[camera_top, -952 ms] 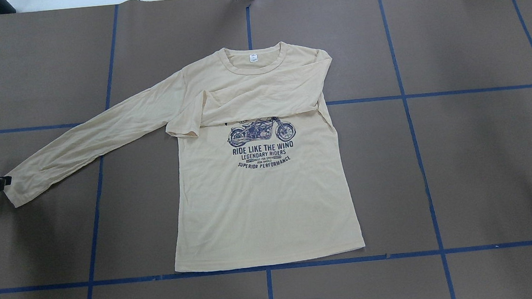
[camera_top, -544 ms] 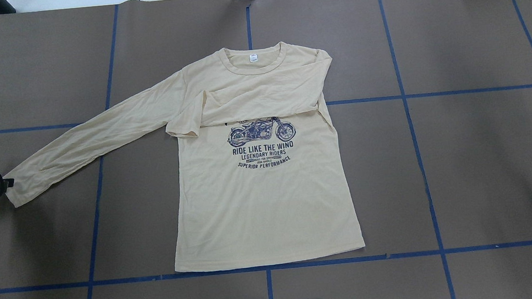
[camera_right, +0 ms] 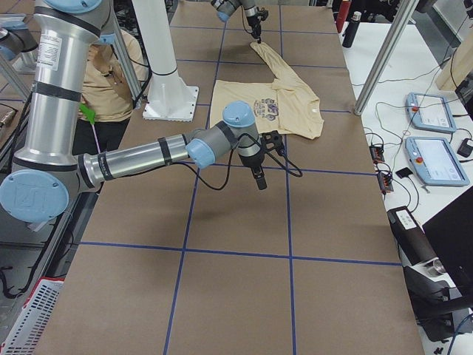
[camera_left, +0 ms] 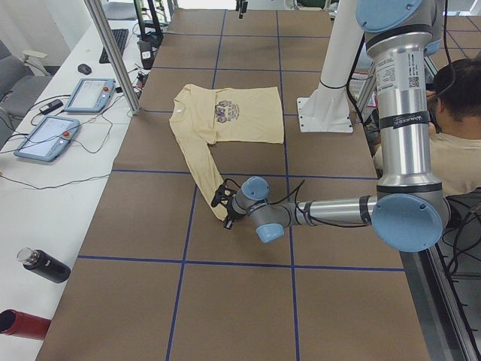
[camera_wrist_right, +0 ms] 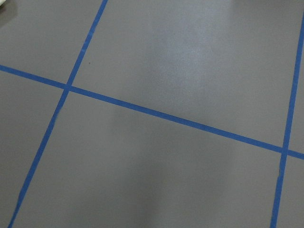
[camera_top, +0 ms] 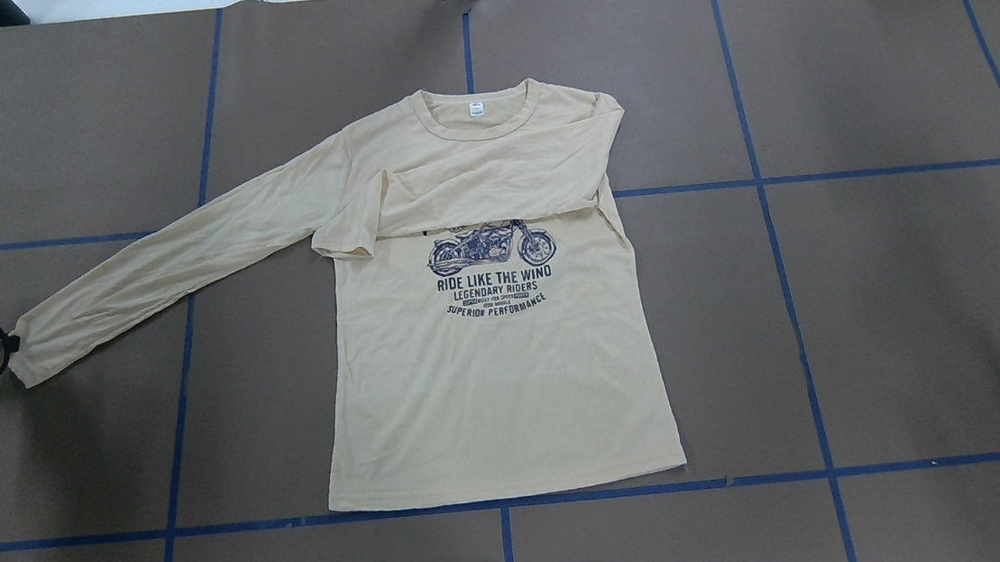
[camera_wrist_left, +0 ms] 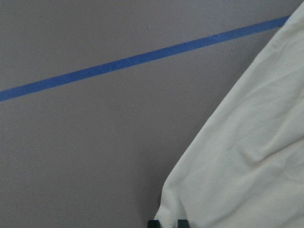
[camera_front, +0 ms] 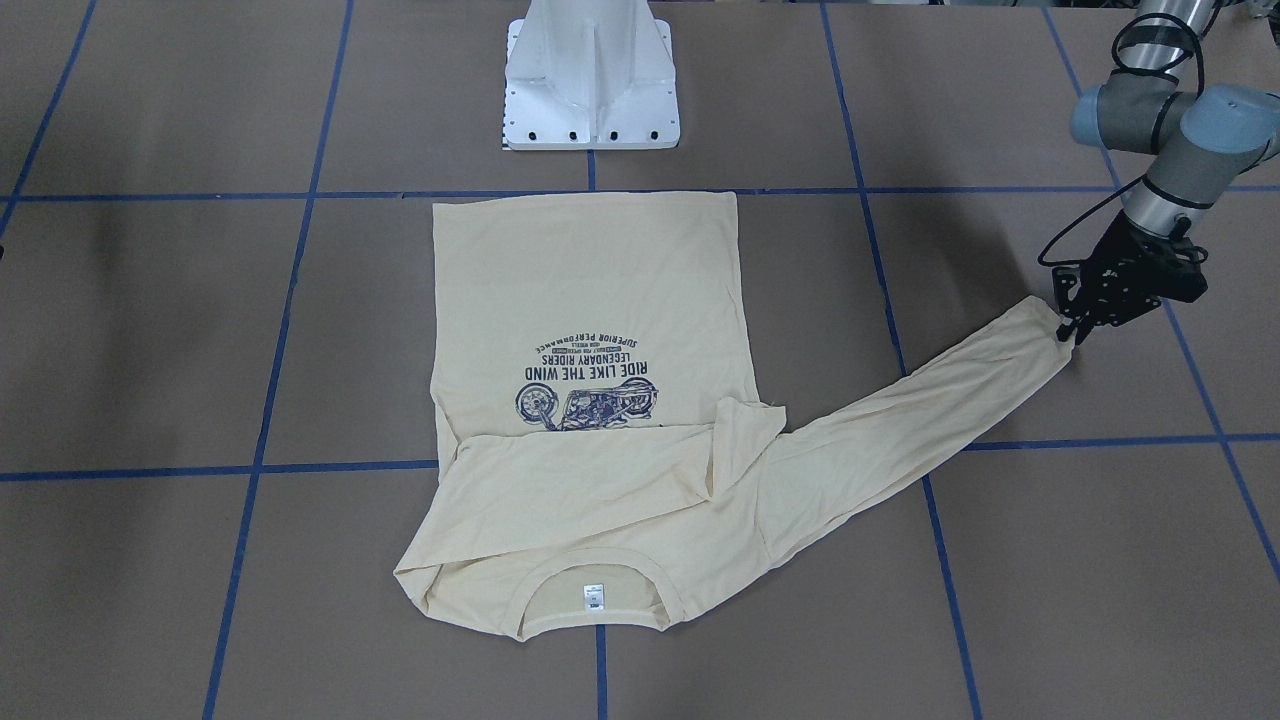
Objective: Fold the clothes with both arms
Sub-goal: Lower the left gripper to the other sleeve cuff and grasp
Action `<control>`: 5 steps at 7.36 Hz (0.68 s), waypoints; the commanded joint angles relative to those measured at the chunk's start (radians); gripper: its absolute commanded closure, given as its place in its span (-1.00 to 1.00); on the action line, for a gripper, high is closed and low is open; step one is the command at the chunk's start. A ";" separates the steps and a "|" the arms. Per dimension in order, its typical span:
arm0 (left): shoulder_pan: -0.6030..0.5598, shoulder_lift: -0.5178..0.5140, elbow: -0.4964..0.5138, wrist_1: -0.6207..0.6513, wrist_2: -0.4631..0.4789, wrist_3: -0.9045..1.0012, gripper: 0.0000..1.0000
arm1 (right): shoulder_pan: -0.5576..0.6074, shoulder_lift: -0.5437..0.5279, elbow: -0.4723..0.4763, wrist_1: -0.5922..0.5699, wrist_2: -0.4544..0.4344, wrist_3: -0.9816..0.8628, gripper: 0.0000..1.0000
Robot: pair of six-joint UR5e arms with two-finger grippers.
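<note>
The cream long-sleeved T-shirt [camera_top: 500, 381] lies flat and chest up, with its navy motorcycle print showing and its neck at the table's far side. One sleeve [camera_top: 475, 197] is folded across the chest. The other sleeve [camera_top: 173, 264] stretches out toward my left gripper [camera_top: 10, 344]. That gripper is low at the table, with its fingertips closed on the cuff [camera_front: 1050, 320]. The left wrist view shows the gripper's two tips [camera_wrist_left: 167, 222] pinching the cuff's edge. My right gripper [camera_right: 260, 181] hovers over bare table, well away from the shirt. I cannot tell whether it is open or shut.
The white pedestal base [camera_front: 590, 90] stands just behind the shirt's hem. Blue tape lines [camera_top: 791, 292] grid the brown table. A person [camera_left: 451, 113] sits behind the robot. Control tablets [camera_left: 90, 94] and bottles [camera_left: 45, 265] sit on the white side table.
My left gripper has shifted slightly at the sleeve end, and the cuff now bunches at its fingertips. The shirt body and the right arm have not moved.
</note>
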 commanded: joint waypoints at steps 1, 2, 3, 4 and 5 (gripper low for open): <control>-0.012 0.015 -0.050 -0.005 -0.021 0.061 1.00 | -0.001 0.000 0.000 0.000 0.000 0.000 -1.00; -0.016 0.023 -0.109 0.028 -0.090 0.061 1.00 | -0.001 0.000 0.000 0.000 0.000 0.000 -1.00; -0.054 0.015 -0.193 0.143 -0.115 0.061 1.00 | -0.001 0.000 -0.002 0.000 0.000 0.002 -1.00; -0.055 -0.012 -0.326 0.346 -0.115 0.063 1.00 | -0.001 0.000 -0.008 0.000 0.002 0.002 -1.00; -0.055 -0.095 -0.423 0.557 -0.113 0.063 1.00 | -0.001 0.002 -0.008 0.000 0.002 0.006 -1.00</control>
